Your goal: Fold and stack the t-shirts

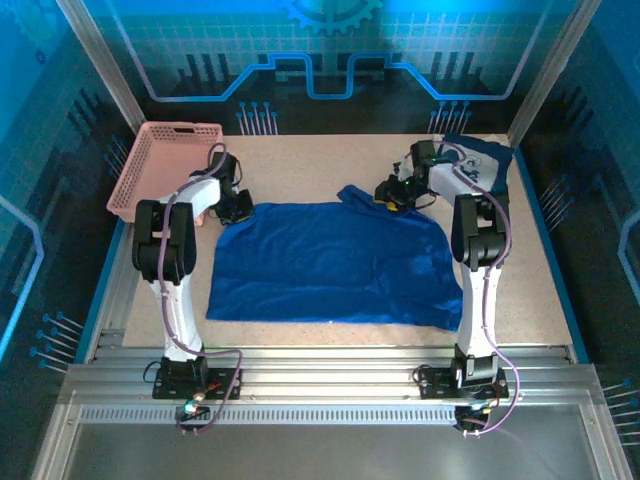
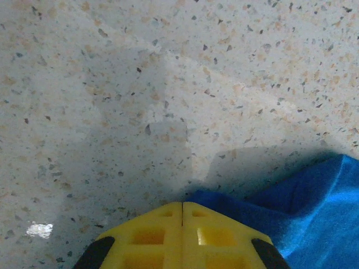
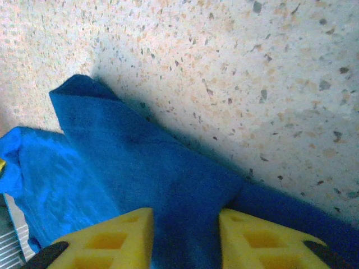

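Top external view: a royal-blue t-shirt (image 1: 335, 265) lies spread flat across the middle of the surface (image 1: 300, 160). Its near hem runs close to the near edge, and a sleeve or neck flap pokes out from its far edge. A second t-shirt (image 1: 482, 162), blue with a white print facing up, sits bunched in the far right corner, apart from the spread one. The left fingers (image 1: 240, 208) are down at the far left corner of the royal-blue t-shirt, and the right fingers (image 1: 392, 193) are at its far edge, just right of the flap. From this height the state of neither pair can be read. The left wrist view supplies it for one: the yellow left fingers (image 2: 162, 232) are pressed together tip to tip. The edge of the royal-blue t-shirt (image 2: 314, 207) reaches their tips from the right side, though I cannot tell whether any cloth is caught between them. Bare speckled surface (image 2: 140, 84) lies beyond. The right wrist view gives the other pair: the right fingers (image 3: 120, 238) stand spread, with a band of the royal-blue t-shirt (image 3: 168, 179) running up between them and a folded point of it lying on the surface (image 3: 252, 56) ahead. Whether they press on the cloth cannot be told. A pink basket (image 1: 165, 165) stands at the far left corner, just behind the left arm (image 1: 170, 250).
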Robot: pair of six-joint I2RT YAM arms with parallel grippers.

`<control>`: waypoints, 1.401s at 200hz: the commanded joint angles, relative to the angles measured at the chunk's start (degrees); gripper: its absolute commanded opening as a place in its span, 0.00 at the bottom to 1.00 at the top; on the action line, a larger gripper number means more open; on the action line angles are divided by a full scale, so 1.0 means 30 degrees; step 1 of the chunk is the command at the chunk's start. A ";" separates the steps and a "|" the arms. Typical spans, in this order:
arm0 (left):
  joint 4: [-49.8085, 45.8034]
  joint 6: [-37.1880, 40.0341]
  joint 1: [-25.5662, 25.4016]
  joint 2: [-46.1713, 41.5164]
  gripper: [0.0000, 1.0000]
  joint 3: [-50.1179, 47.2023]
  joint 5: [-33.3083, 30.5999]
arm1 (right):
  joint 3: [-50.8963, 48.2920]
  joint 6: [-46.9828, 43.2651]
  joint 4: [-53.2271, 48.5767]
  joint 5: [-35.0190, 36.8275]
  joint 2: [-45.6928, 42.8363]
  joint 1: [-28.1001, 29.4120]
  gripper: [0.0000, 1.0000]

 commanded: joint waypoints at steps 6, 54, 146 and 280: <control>-0.0023 -0.0180 -0.0171 -0.0897 0.00 -0.0438 0.0382 | 0.0775 0.0462 0.0383 -0.0474 0.0594 0.0183 0.31; 0.0004 -0.0175 -0.0174 -0.0971 0.00 -0.0552 0.0434 | 0.1644 0.0922 0.0664 -0.0012 0.1240 0.0083 0.17; -0.0072 0.0087 -0.0145 -0.0748 0.00 -0.0300 0.0383 | 0.4896 -0.0683 -0.0872 0.3244 0.1476 -0.0166 0.04; -0.0987 0.1219 0.0200 -0.0568 0.00 0.1108 0.0029 | 0.7418 -0.3796 -0.1236 0.8505 0.1756 0.0190 0.00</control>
